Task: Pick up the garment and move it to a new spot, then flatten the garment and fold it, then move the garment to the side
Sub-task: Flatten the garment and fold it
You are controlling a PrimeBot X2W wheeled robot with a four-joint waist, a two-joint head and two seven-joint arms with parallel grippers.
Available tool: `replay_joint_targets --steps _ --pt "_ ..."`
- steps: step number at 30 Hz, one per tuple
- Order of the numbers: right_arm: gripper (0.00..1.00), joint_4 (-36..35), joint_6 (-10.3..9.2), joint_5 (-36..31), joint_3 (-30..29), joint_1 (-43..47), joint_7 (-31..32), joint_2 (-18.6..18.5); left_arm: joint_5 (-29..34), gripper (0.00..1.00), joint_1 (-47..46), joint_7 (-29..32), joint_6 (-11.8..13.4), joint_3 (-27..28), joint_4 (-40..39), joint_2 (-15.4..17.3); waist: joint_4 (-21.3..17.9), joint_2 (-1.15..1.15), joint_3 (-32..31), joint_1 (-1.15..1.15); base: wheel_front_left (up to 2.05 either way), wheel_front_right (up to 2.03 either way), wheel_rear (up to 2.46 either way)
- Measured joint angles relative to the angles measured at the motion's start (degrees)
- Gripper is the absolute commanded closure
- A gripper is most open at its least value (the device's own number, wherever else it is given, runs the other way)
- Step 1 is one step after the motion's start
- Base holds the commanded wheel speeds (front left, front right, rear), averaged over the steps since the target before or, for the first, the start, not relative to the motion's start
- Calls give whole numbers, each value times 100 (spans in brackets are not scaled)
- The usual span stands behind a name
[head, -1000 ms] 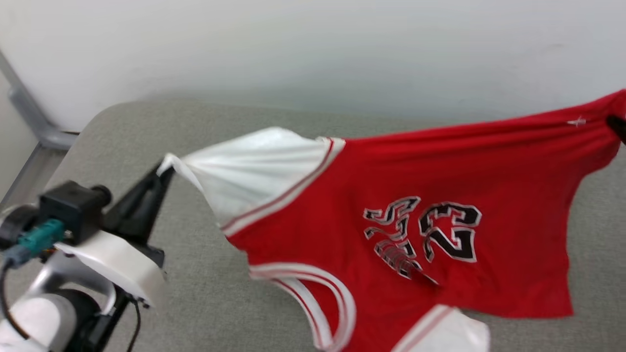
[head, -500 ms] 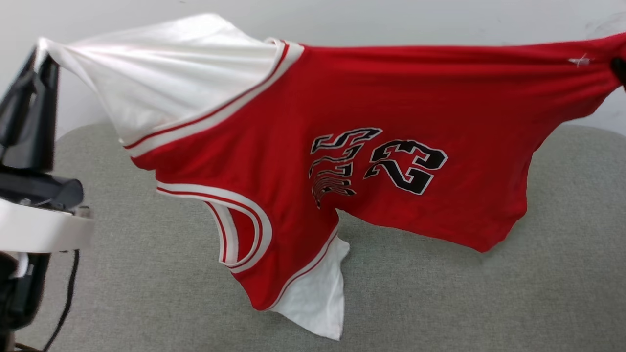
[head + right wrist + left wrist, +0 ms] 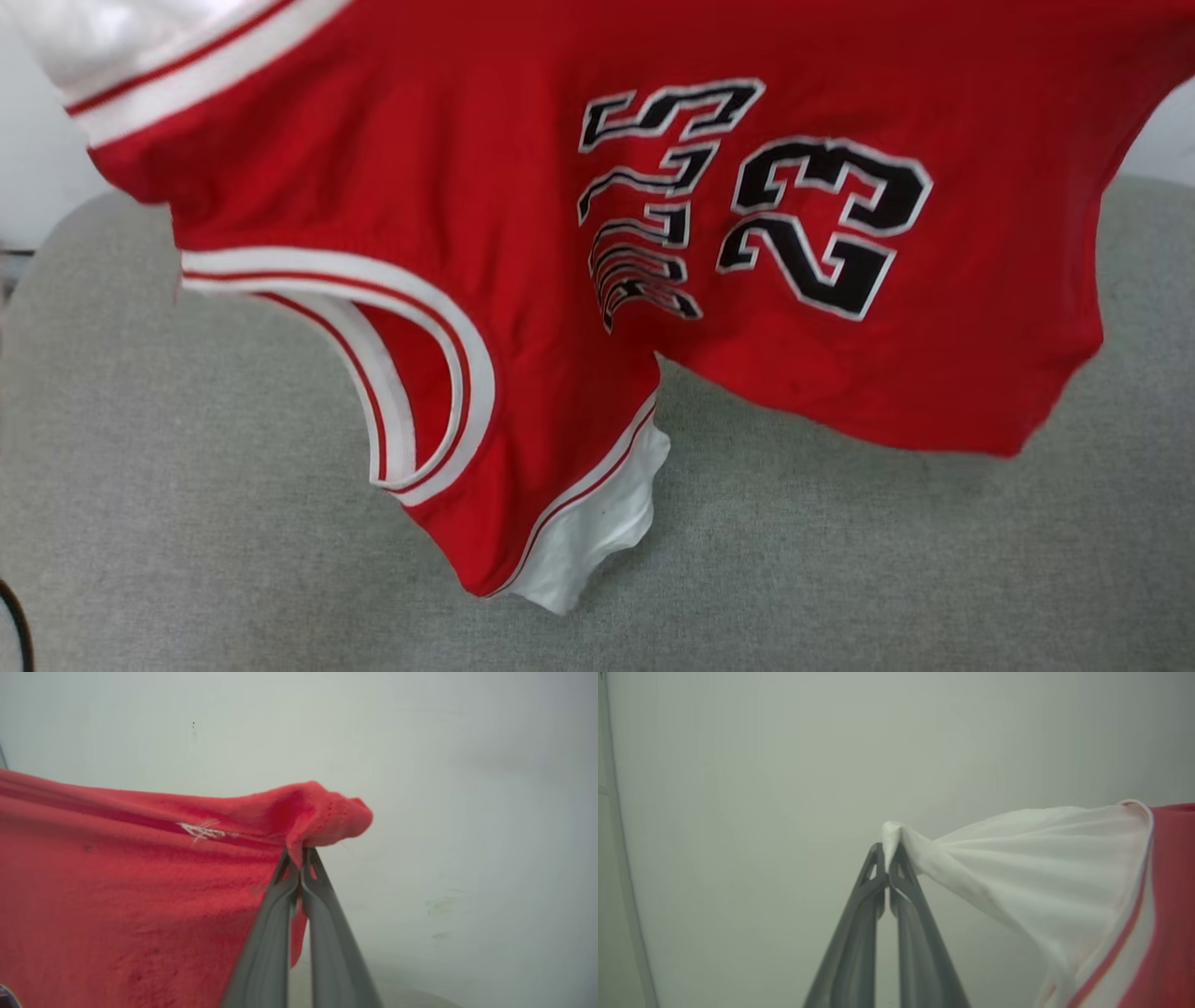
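Observation:
The garment [image 3: 523,215], a red jersey with white sleeves and black-white lettering, hangs stretched in the air above the grey table [image 3: 187,560] in the head view. Its collar and a white sleeve [image 3: 588,523] dangle lowest, close over the table. In the left wrist view my left gripper [image 3: 888,851] is shut on the tip of the other white sleeve [image 3: 1041,868]. In the right wrist view my right gripper [image 3: 296,856] is shut on a bunched red corner of the garment [image 3: 322,812], near a small white stitch mark [image 3: 201,830].
A pale wall [image 3: 738,765] stands behind the table. The grey cloth-covered table has a rounded far left corner [image 3: 84,215]. A thin black cable [image 3: 14,621] shows at the lower left edge of the head view.
The garment has risen off the table and now hangs higher and closer in the head view. Both grippers have gone up past that view's top edge, still holding the sleeve and the corner.

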Motion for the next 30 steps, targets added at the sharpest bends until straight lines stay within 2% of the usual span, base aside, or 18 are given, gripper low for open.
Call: replay_joint_targets --steps 8,12,16,19,22,26,30 --pt "100 492 3 -477 303 -1302 -243 -158 74 100 -1750 100 -584 -377 960 109 15 0 840 2 0 0 0" --pt "100 920 4 -749 513 -2056 -465 -270 246 100 -2802 83 -906 -652 1625 54 24 0 1341 2 0 0 0" --pt "100 1419 5 -1024 678 -2888 -744 -357 438 100 -3929 30 -1201 -936 2357 -182 42 0 1848 2 0 0 0" --pt "100 1895 16 -1258 893 -3583 -932 -385 425 100 -4876 -132 -1238 -953 3080 -541 56 0 2228 2 0 0 0" --pt "100 2440 29 -1506 1078 -4329 -1257 -421 753 100 -5770 -413 -1385 -1146 3722 -705 72 0 2591 3 0 0 0" --pt "100 3227 30 -1895 1110 -5161 -1829 -330 1080 100 -6669 -844 -1441 -1350 4604 -1036 109 0 3020 2 0 0 0" --pt "100 3977 31 -2306 1024 -5642 -2513 -137 1178 100 -7138 -1333 -1435 -1419 5452 -1401 172 0 3343 2 0 0 0"
